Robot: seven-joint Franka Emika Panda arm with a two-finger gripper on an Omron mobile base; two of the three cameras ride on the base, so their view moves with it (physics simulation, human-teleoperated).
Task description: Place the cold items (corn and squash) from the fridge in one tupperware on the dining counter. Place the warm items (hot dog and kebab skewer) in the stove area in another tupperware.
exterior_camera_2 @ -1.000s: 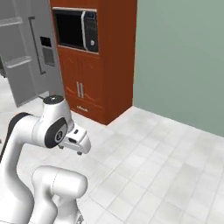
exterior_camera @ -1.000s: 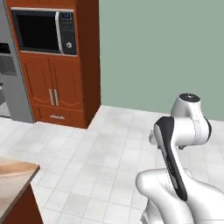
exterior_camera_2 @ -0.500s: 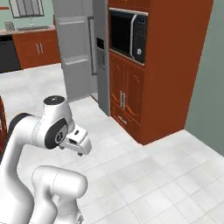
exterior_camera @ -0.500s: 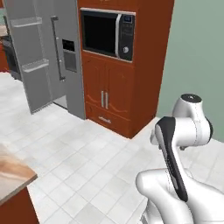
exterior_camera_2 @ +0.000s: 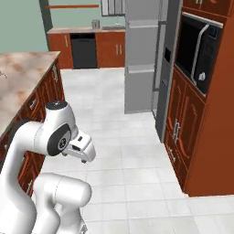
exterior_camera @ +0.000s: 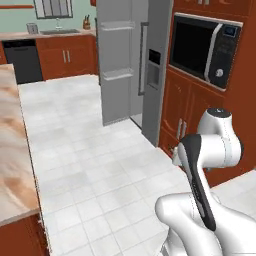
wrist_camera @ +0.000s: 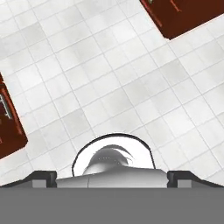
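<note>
On the tiled floor: approach to the fridge
Gripper stood fully open, empty; reaching the shelves came next, probably.

Glossy white arm, rounded links, dark joints

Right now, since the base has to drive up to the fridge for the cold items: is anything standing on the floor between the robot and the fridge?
Nothing visible does. The white tiled floor runs bare to the fridge, whose door stands open. The dining counter lies off to the left, the cabinet with the microwave to the right.
</note>
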